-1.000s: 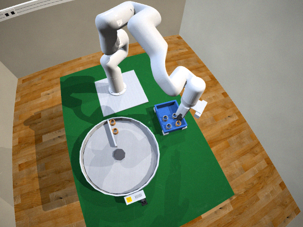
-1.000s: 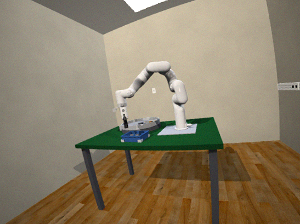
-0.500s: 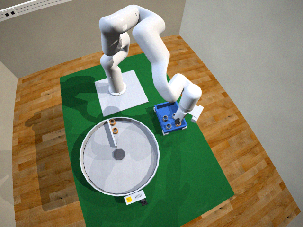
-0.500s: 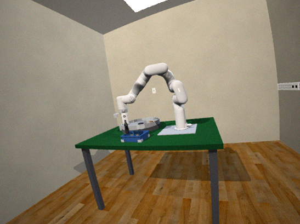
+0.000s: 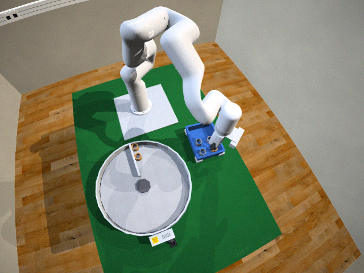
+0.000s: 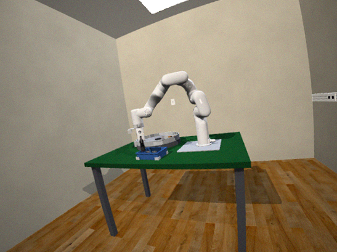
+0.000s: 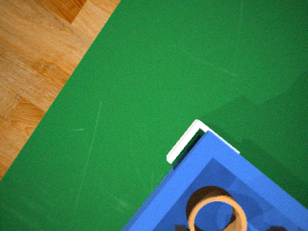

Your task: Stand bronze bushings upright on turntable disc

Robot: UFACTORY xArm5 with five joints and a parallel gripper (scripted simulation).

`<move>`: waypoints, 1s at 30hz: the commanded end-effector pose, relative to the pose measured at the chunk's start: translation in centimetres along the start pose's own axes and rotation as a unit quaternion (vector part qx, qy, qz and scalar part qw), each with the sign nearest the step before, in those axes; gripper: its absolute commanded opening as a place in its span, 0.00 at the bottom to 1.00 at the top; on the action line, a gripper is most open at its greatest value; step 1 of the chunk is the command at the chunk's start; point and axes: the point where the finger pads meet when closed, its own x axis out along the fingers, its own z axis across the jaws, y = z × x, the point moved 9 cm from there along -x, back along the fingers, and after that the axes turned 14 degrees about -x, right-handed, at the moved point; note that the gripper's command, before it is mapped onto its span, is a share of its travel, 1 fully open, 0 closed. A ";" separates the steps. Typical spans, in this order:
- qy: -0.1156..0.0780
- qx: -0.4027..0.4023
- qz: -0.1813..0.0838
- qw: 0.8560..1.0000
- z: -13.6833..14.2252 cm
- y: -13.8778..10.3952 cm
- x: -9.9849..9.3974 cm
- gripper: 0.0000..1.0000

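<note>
So we've got two bronze bushings (image 5: 135, 151) upright on the disc (image 5: 158, 199) already, upper left in the top view — one left (image 5: 215, 150) (image 7: 193, 218) in the crate (image 5: 191, 144) (image 6: 149, 155) (image 7: 259, 172), jaws (image 5: 214, 147) (image 6: 142, 147) apart around it.

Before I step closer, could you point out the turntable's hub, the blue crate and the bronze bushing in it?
Turntable's hub (image 5: 143, 185): top view, its dark top.
Blue crate (image 5: 192, 147) (image 7: 262, 175): top and wrist views, its wall.
Bronze bushing (image 5: 215, 150) (image 7: 218, 198): same views, its rim.

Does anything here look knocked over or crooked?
Nothing stands out: the blue crate looks level within its corner guides, and the two bronze bushings on the turntable appear upright.
</note>
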 end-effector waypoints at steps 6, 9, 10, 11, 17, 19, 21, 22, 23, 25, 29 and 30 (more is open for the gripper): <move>0.000 0.000 0.002 1.000 0.0 0.1 0.6 0.41; 0.000 0.000 0.002 1.000 0.0 0.1 0.8 0.41; 0.000 0.000 0.002 1.000 0.0 0.1 1.0 0.41; 0.000 0.000 0.002 1.000 0.0 0.1 1.1 0.41; 0.000 0.000 0.002 1.000 0.0 0.1 1.8 0.41; 0.000 0.000 0.002 1.000 0.1 0.1 1.9 0.41; 0.000 0.000 0.002 1.000 0.1 0.1 1.9 0.41; 0.000 0.000 0.002 1.000 0.1 0.1 1.9 0.41; 0.000 0.000 0.002 1.000 0.1 0.1 1.9 0.41; 0.000 0.000 0.002 1.000 0.1 0.1 1.9 0.41; 0.000 0.000 0.002 1.000 0.1 0.1 1.9 0.41; 0.000 0.000 0.002 1.000 0.1 0.1 1.9 0.41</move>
